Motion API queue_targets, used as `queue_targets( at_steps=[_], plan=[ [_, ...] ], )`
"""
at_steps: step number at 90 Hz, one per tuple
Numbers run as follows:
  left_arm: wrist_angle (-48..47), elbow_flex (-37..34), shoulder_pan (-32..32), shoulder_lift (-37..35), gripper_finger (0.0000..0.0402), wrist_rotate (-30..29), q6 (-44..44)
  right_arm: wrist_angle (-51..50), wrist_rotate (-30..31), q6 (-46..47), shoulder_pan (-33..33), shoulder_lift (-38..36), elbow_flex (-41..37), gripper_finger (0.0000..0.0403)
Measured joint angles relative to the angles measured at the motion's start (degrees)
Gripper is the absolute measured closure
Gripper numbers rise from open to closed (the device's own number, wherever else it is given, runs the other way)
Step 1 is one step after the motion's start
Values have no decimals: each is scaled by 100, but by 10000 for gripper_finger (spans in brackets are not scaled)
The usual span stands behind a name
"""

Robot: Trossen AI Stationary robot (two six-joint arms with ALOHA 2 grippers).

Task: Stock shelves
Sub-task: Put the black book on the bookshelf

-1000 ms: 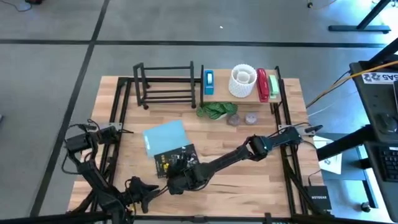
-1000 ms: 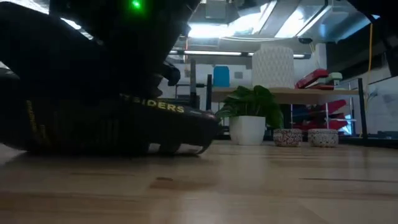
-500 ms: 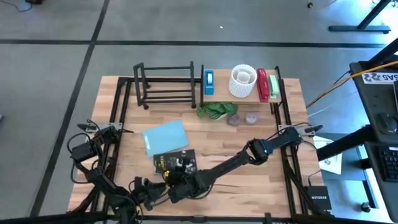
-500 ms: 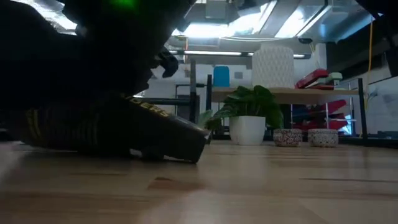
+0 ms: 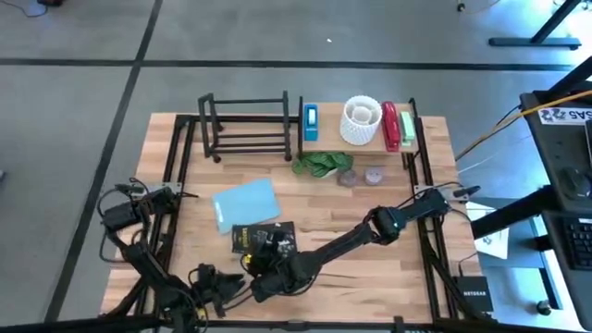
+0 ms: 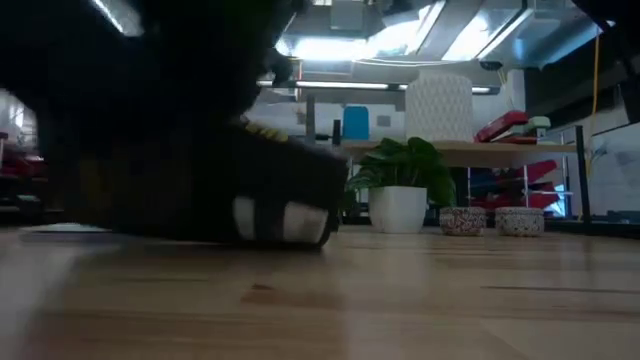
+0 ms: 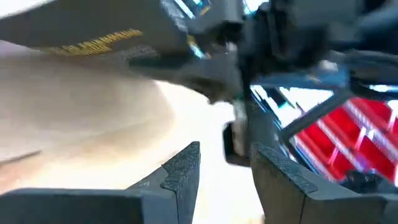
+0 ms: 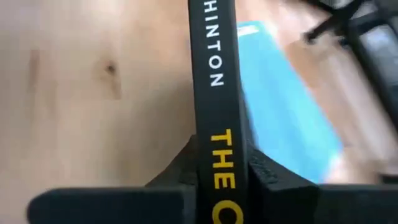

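Note:
A black book with yellow lettering sits near the table's front, with my right gripper shut on it; its spine runs away from the wrist camera. A light-blue book lies flat just beyond it. My left gripper stands open at the table's near edge, left of the black book, with nothing between its fingers. The shelves stand at the far edge: a black open rack and a wood shelf board. My right gripper pinches the black book between its two fingers, one on each cover, at the near end of the spine. The fingers lie along the spine, coming from the table's near right. The low view is blurred, so the part on the table cannot be told.
The shelf board carries a blue box, a white vase and a red stapler. In front of it stand a potted plant and two small pots. Bare wood lies at the near right.
My right gripper still holds the black book tipped, as it did a second ago, and its outline has shifted slightly in the low view. My left gripper has crept a little toward the book along the near edge.

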Motion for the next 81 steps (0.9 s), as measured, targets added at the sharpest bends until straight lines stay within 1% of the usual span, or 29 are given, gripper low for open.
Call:
queue_targets(
  at_steps=[7, 14, 21, 26, 32, 38, 51, 62, 68, 72, 75, 78, 81],
  plan=[
    [-43, -3, 48, -317, 277, 112, 861, -61, 16, -107, -38, -173, -4, 370],
    [-40, 1, 84, -743, 277, 89, 1724, -68, 59, -309, -83, -386, -4, 370],
    [-37, 4, 147, -1131, 277, 140, 2382, -62, 91, -461, -149, -585, -2, 370],
    [-44, 4, 180, -1388, 277, 257, 2647, -82, 91, -514, -198, -704, -2, 370],
    [27, 7, 209, -1654, 277, 246, 2667, -92, 37, -514, -257, -782, -2, 370],
    [15, 9, 229, -1865, 277, 100, 2305, -125, 9, -513, -293, -813, -2, 370],
    [8, 9, 363, -2197, 277, -461, 883, -243, -17, -543, -325, -821, 45, 370],
    [-11, 9, 522, -2257, 277, -516, -108, -296, -284, -556, -360, -830, 7, 370],
    [-34, 9, 571, -2313, 277, -498, -784, -287, -447, -557, -376, -830, 7, 370],
    [-65, 9, 552, -2364, 277, -375, -1162, -293, -484, -563, -387, -830, 7, 370],
    [-102, 9, 502, -2435, 277, -138, -1339, -302, -488, -584, -387, -830, 7, 370],
    [-148, 9, 420, -2536, 277, 258, -1422, -340, -496, -639, -389, -830, 7, 369],
    [-198, 9, 331, -2672, 277, 799, -1409, -411, -505, -710, -387, -830, 7, 368]
  ],
)
